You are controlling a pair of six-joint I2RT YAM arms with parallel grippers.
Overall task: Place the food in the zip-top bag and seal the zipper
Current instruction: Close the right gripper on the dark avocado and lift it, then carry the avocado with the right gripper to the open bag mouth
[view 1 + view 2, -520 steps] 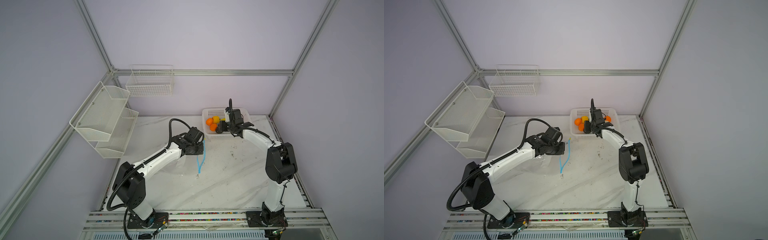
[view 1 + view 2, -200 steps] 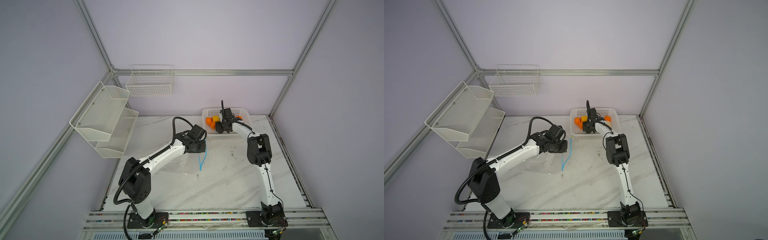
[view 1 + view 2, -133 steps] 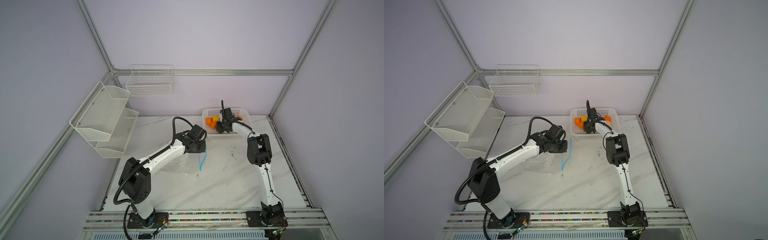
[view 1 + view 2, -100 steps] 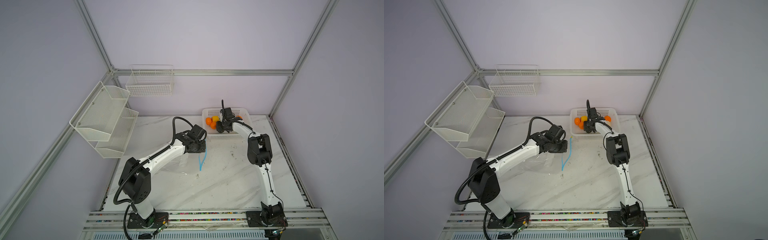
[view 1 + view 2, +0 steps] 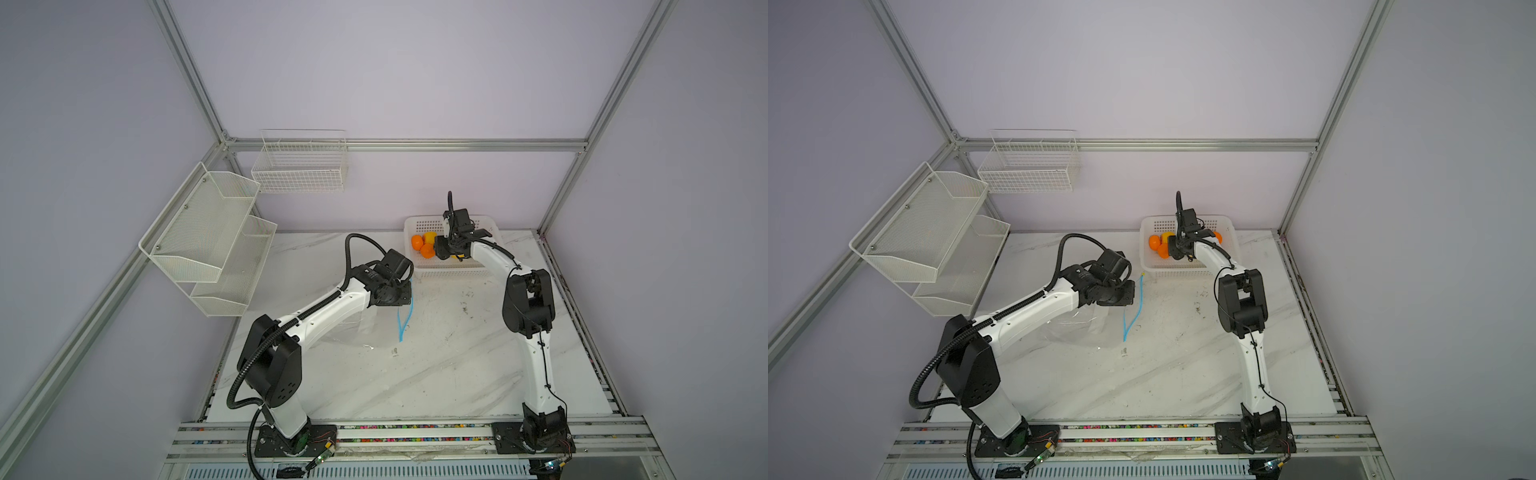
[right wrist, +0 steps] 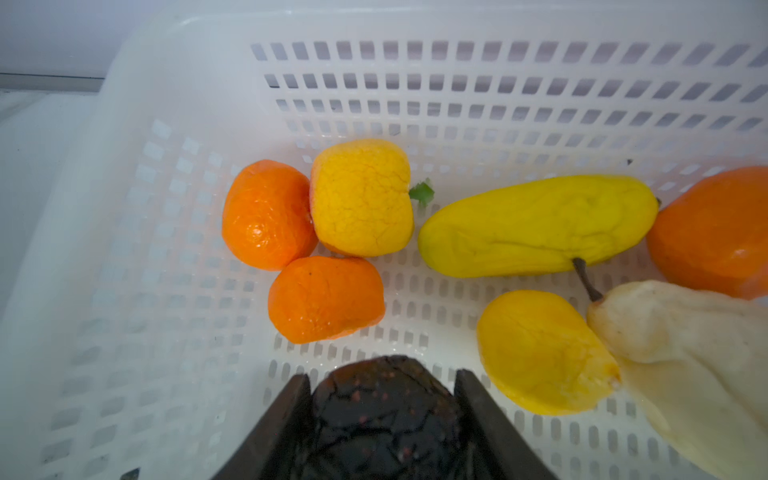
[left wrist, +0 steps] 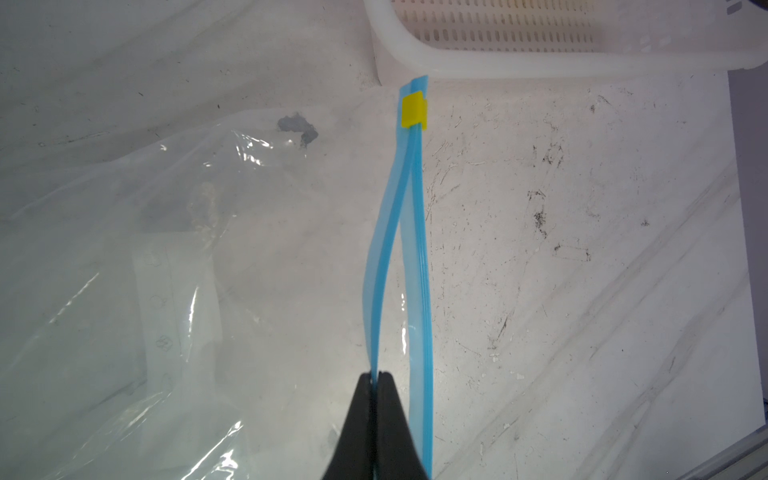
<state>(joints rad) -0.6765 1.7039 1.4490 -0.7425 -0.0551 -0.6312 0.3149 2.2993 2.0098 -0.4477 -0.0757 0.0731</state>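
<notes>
Off on my left, I am clamping my left gripper [image 7: 378, 380] on the zipper [image 7: 415, 249]. Its jaws are squeezing together on just one of the two blue strips, partway along. That strip is bowing away from its mate, so the mouth is gaping in a narrow slit. The yellow slider [image 7: 413, 109] is sitting at the zipper's far end, just short of the basket [image 7: 498, 62]. The bag [image 7: 166, 291] is lying crinkled on the table [image 5: 436, 374], under and beside my left arm, with its white label [image 7: 174, 311] showing through the plastic. In both top views the zipper is running from my left gripper toward the table's front, near the middle.

Further right, the basket is standing at the back of the table by the wall, and the food is lying inside it. I am reaching my right gripper [image 6: 382, 380] down into it. Its jaws are standing partway apart, grasping the dark lump [image 6: 386, 415], one finger pressing on each side. Whether the lump is clear of the basket floor, I cannot tell.

Beyond the lump, two oranges [image 6: 268, 216] and a blocky yellow fruit [image 6: 361, 197] are touching in a cluster. Apart from them, a long yellow fruit [image 6: 536, 226] is lying just beside a third orange [image 6: 715, 232]. A small yellow fruit [image 6: 540, 353] is touching a cream pear [image 6: 681, 353].
</notes>
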